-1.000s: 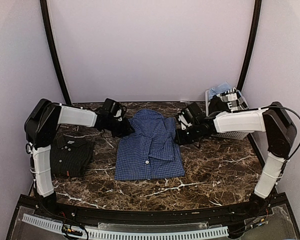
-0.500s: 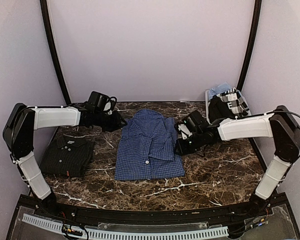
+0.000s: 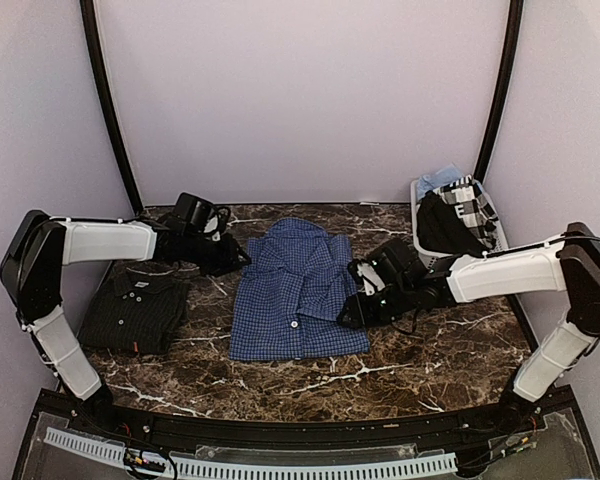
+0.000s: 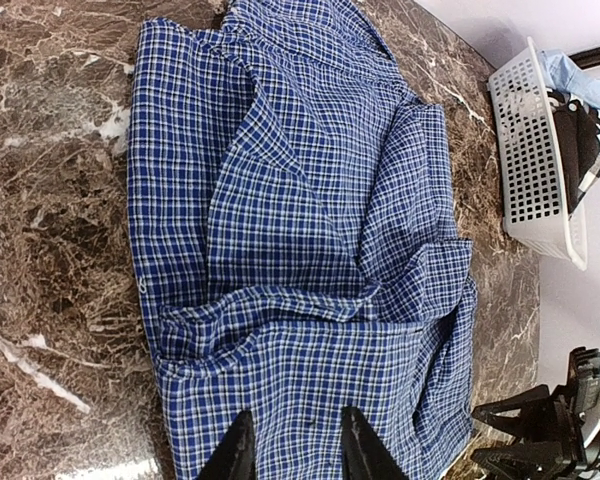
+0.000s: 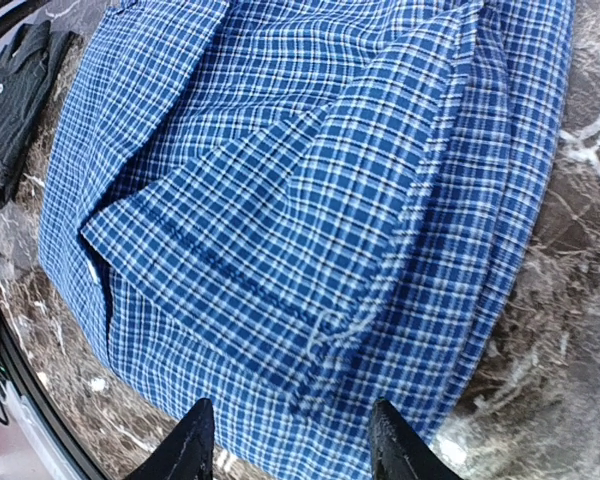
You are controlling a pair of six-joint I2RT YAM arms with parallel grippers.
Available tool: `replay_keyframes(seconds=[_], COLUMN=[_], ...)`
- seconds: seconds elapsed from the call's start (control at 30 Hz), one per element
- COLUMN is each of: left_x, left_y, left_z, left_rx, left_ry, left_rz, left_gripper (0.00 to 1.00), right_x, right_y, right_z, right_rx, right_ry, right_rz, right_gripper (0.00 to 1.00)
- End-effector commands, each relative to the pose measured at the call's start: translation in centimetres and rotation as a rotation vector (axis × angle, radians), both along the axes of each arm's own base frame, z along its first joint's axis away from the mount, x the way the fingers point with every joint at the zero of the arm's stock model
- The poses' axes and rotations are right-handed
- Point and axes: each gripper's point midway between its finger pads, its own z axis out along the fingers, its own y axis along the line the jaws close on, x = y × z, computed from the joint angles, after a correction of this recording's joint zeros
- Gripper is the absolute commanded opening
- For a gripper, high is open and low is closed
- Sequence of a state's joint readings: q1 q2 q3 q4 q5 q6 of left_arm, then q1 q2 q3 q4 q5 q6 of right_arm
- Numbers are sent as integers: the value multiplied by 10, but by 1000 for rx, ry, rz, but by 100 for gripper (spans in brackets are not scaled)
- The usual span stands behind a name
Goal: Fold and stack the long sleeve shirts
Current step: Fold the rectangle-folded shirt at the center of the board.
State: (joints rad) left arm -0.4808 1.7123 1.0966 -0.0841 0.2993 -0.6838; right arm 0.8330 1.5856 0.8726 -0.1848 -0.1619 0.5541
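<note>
Long sleeve shirts lie on a brown marble-patterned table (image 3: 420, 350): a blue button-up shirt with a fine dark check (image 3: 298, 295) at the centre, folded into a rough rectangle with its collar toward the far wall and one white button showing on the front, and a near-black collared shirt (image 3: 138, 310) folded flat well to its left, a small orange tag at its near edge. The two garments are apart, bare marble between them.

The left gripper (image 4: 295, 445) reaches in over the blue shirt's far-left edge, its two black fingers spread with nothing between them. The right gripper (image 5: 290, 440) sits low at the shirt's right edge, near the front corner, its fingers likewise parted and empty, with checked cloth filling the wrist view beneath them (whether either pair of fingertips touches the fabric cannot be told).

The blue shirt's sleeves are tucked across its front in overlapping layers, with a cuff lying diagonally over the body.

At the far right corner a white slatted plastic basket (image 3: 417, 225) holds a heap of other clothes (image 3: 460, 215), dark, striped and pale blue.
</note>
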Motion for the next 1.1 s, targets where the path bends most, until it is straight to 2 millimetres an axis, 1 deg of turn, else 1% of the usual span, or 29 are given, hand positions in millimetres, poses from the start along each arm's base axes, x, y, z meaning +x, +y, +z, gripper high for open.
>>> replay_keyframes(seconds=[0.0,0.07,0.17,0.27,0.37,0.43,0.5,0.63,0.83,0.87,0.9,0.93,1.03,1.07], left_x=[-10,-11,-14,-16,-18,-19,-21,-24,-29,-30,-31,-31,-34,-34], left_y=[2,3,5,6,7,8,7,7,4,3,2,1,-11,-19], left_z=[16,17,17,19,19,19,18,18,21,22,22,22,26,29], left_rx=[-18,-16,-14,-15,-11,-12,-18,-26,-32,-34,-35,-39,-54,-53], left_ry=[-23,-24,-24,-28,-30,-28,-24,-23,-28,-30,-29,-29,-35,-43], left_rz=[-9,-9,-7,-5,-8,-10,-12,-20,-45,-49,-53,-58,-94,-110], left_gripper=[29,28,28,28,28,28,28,28,28,28,28,28,28,28], right_x=[8,11,13,19,26,34,43,59,79,83,90,94,97,97], right_y=[20,26,30,28,28,30,32,36,48,51,57,60,64,63], right_z=[-2,-4,-6,-4,3,9,13,12,15,14,20,19,20,20], right_rx=[82,107,124,131,142,147,148,147,161,163,175,167,149,147], right_ry=[18,30,51,42,25,6,-16,-24,-40,-39,-49,-48,-46,-50], right_rz=[-23,-30,-42,-71,-92,-105,-113,-124,-123,-122,-116,-111,-95,-96], right_gripper=[50,50,46,40,32,25,16,0,0,0,0,0,0,0])
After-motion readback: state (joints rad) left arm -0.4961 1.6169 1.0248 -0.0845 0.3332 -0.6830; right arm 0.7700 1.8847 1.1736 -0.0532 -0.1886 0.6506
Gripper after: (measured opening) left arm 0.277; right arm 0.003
